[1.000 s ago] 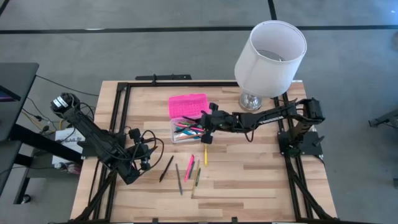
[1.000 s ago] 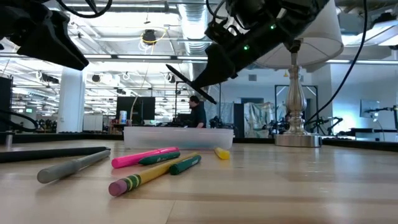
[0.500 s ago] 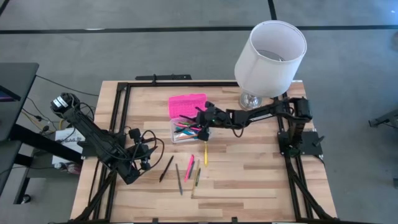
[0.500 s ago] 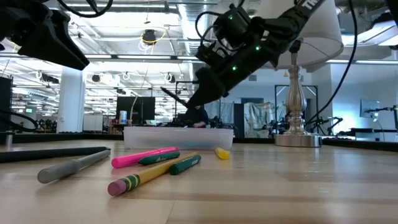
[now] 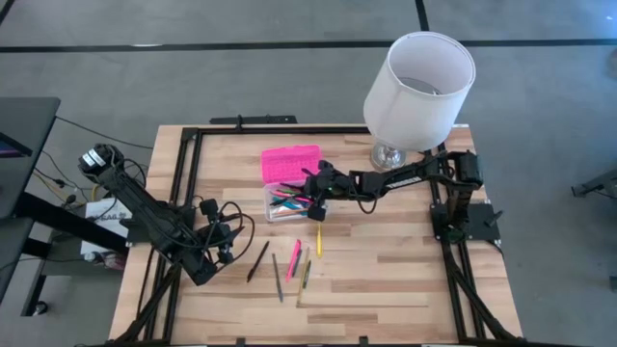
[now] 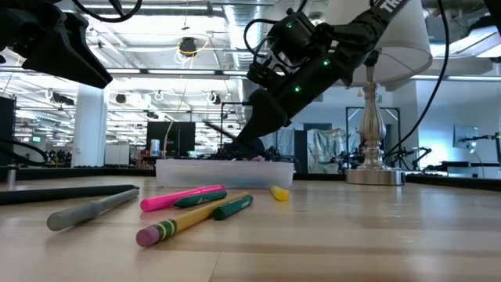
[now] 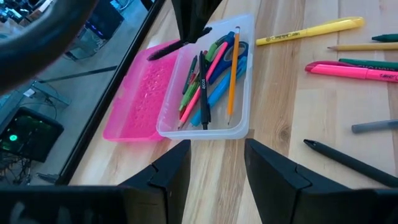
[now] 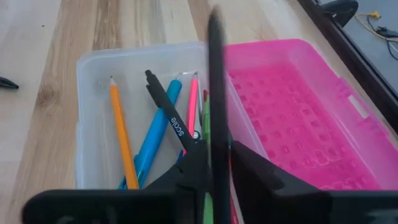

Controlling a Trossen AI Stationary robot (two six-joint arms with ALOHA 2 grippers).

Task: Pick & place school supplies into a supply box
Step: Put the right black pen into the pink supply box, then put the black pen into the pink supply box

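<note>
The supply box has a clear base and an open pink lid lying flat beside it. Inside lie several pens and pencils. My right gripper hangs just over the base, shut on a black pen. More school supplies lie flat on the table nearer the front: a pink marker, a yellow pencil, a grey pencil and a black pen. My left gripper waits open at the near left, pointing at the box. My right gripper pinches the black pen between its two fingers, near one end. The fingers slant down from the table's right side. The pen sticks out ahead of them, its free end over the base's far rim, beside the pink lid and tilted up.
A white lamp stands at the far right, its metal base close behind my right arm. A yellow marker lies just in front of the box. Bare wood lies at the near right.
My right gripper has come down and toward the table's left, settling low over the clear base. The black pen has gone with it, and its free end now sits lower, closer to the box rim.
</note>
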